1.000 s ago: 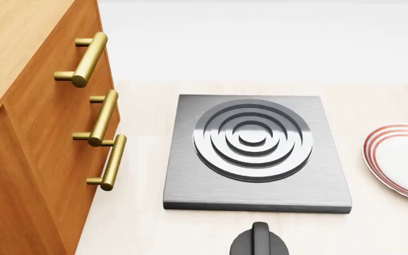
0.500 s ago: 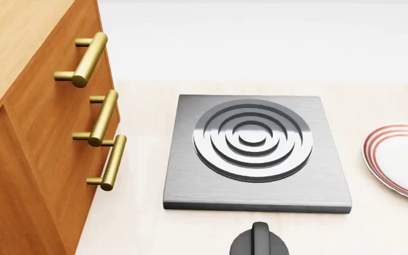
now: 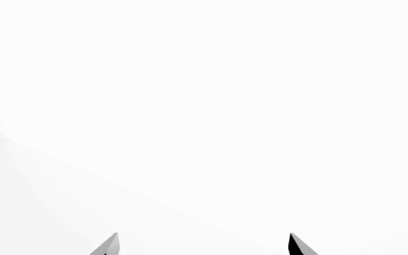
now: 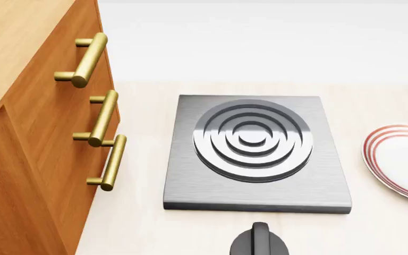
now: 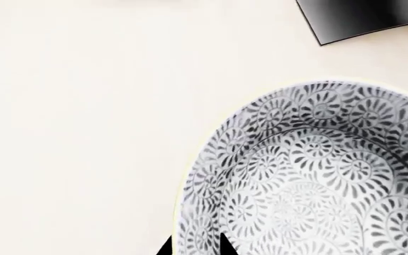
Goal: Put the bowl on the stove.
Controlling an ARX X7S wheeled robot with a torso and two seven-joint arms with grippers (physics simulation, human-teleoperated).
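From the head view we see the stove (image 4: 257, 154), a flat square slab of brushed dark-grey metal with a raised round burner of concentric rings, lying on the pale matte counter (image 4: 140, 223). Its left edge faces a warm wood-grain cabinet (image 4: 27, 159) fitted with three brass bar handles (image 4: 104, 118). A black round knob (image 4: 259, 241) sits at the counter's near edge, just in front of the stove. A glossy white plate with red rings (image 4: 402, 159) lies at the counter's right edge, apart from the stove.

The bowl (image 5: 310, 175) shows only in the right wrist view: deep, round, ceramic, covered in dense grey floral swirls with a thin pale rim, resting on the counter near a dark corner of the stove. The right gripper (image 5: 193, 247) shows dark tips at the bowl's rim; we cannot tell how its jaws stand.

The left gripper (image 3: 202, 245) has its pointed jaws spread wide, gripping nothing, before a blank white surface.
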